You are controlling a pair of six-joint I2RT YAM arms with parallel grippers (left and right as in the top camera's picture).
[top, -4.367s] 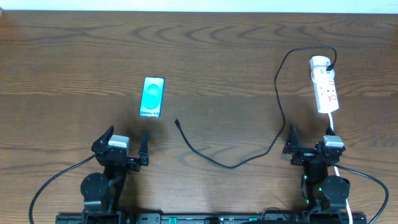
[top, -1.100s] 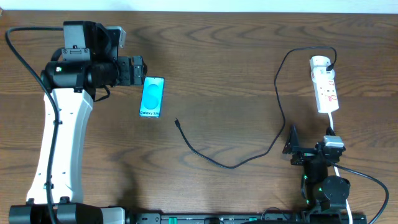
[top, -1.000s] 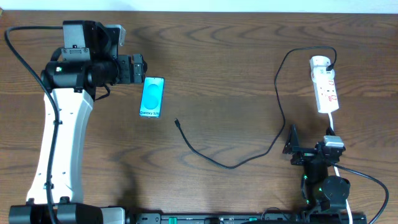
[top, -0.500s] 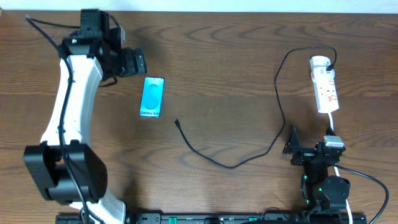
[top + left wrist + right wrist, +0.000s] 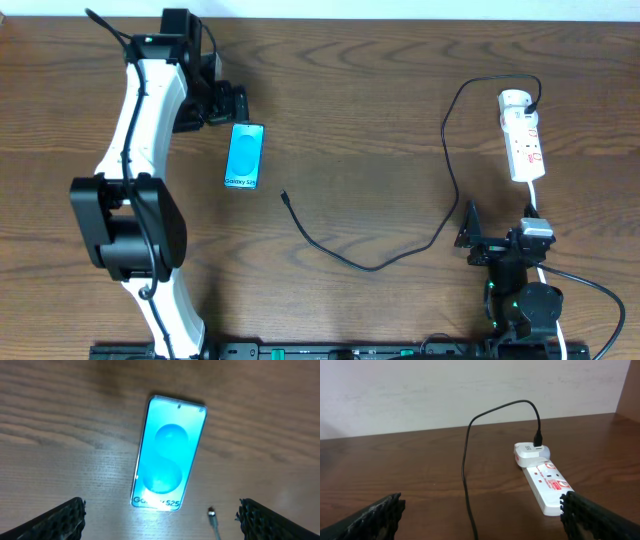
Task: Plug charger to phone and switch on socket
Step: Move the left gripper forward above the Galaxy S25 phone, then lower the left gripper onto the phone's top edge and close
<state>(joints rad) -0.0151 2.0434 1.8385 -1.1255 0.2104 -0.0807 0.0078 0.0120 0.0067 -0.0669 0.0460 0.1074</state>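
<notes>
The phone (image 5: 245, 156) lies flat on the table, its cyan screen lit; in the left wrist view (image 5: 170, 452) it sits between and ahead of my fingers. My left gripper (image 5: 228, 104) is open and empty, hovering over the phone. The charger's black cable (image 5: 370, 266) loops across the table, its plug tip (image 5: 284, 196) free just right of the phone's near end (image 5: 212, 511). Its other end runs into the white socket strip (image 5: 523, 140) at the far right (image 5: 545, 482). My right gripper (image 5: 497, 240) is open and empty at its rest spot (image 5: 482, 507).
The socket's white cord (image 5: 535, 205) runs back toward the right arm's base. The charger cable (image 5: 466, 465) crosses the table ahead of the right gripper. A pale wall (image 5: 470, 390) stands behind the table's far edge.
The left arm has risen from its rest spot and reached to the far left. In the last second it swung and its gripper shifted right, to the phone. The right arm has not moved.
</notes>
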